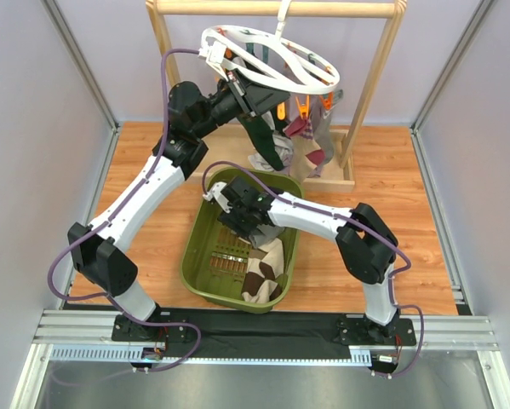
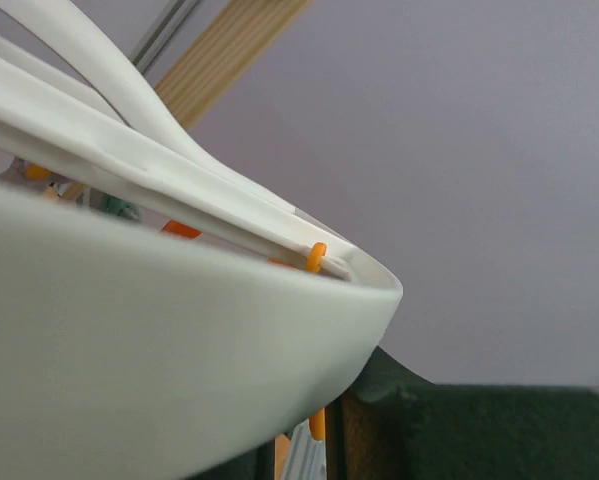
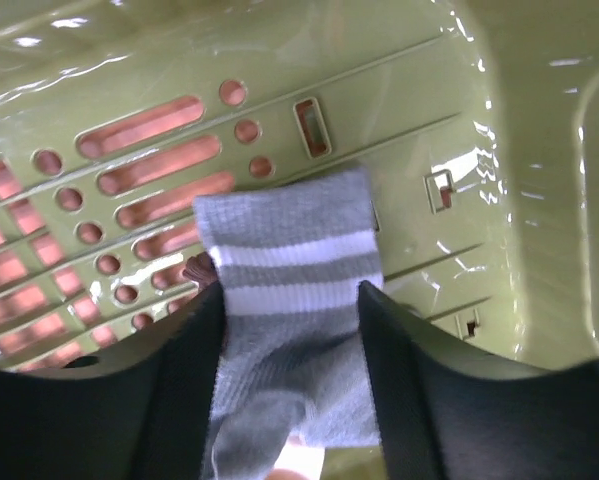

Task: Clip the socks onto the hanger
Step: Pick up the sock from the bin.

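Observation:
The hanger (image 1: 323,83), a white ring with orange clips, hangs tilted from the wooden rack. My left gripper (image 1: 237,89) is shut on its near-left rim. In the left wrist view the ring (image 2: 179,350) fills the frame, with an orange clip (image 2: 317,257) behind it. A dark green sock (image 1: 267,141) and a maroon one (image 1: 310,128) dangle from clips. My right gripper (image 1: 248,227) is down in the olive basket (image 1: 195,256), closing around a grey sock with white stripes (image 3: 289,280). Its fingers (image 3: 194,380) are on both sides of that sock. A brown-and-cream argyle sock (image 1: 263,277) lies in the basket.
The light wooden rack (image 1: 276,8) stands at the back, its base (image 1: 331,175) on the wooden tabletop. The basket's slotted floor (image 3: 149,170) and wall (image 3: 519,150) surround my right gripper closely. Grey walls enclose the table on both sides.

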`<action>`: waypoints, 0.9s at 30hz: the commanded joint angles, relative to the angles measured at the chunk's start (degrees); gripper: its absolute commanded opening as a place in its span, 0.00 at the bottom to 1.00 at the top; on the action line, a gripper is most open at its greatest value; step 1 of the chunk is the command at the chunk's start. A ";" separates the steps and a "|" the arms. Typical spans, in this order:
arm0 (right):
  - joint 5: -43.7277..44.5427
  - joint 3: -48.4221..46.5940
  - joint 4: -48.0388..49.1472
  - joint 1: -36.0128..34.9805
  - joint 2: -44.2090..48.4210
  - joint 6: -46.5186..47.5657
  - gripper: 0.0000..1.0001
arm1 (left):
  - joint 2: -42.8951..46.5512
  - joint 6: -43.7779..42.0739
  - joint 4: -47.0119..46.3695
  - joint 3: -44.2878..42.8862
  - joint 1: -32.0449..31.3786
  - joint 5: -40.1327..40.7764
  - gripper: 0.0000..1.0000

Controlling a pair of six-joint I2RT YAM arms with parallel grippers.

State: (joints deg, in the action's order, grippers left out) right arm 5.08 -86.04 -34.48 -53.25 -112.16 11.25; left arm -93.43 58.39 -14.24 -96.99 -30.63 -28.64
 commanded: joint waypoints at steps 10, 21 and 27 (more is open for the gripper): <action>1.51 2.79 6.70 0.25 4.29 0.45 0.18 | 2.11 1.90 3.87 1.37 1.80 0.26 0.00; -11.50 7.47 11.72 7.99 10.57 -8.60 0.14 | 2.11 3.22 2.46 1.45 1.98 0.52 0.00; -14.66 5.45 11.89 9.22 7.14 -10.63 0.00 | 2.37 2.87 2.72 1.45 2.07 0.34 0.00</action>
State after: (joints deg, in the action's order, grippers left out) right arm -5.91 -78.06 -24.60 -43.66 -103.15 2.90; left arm -92.73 60.40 -13.93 -96.27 -28.95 -27.97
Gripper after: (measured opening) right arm 0.005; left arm 0.208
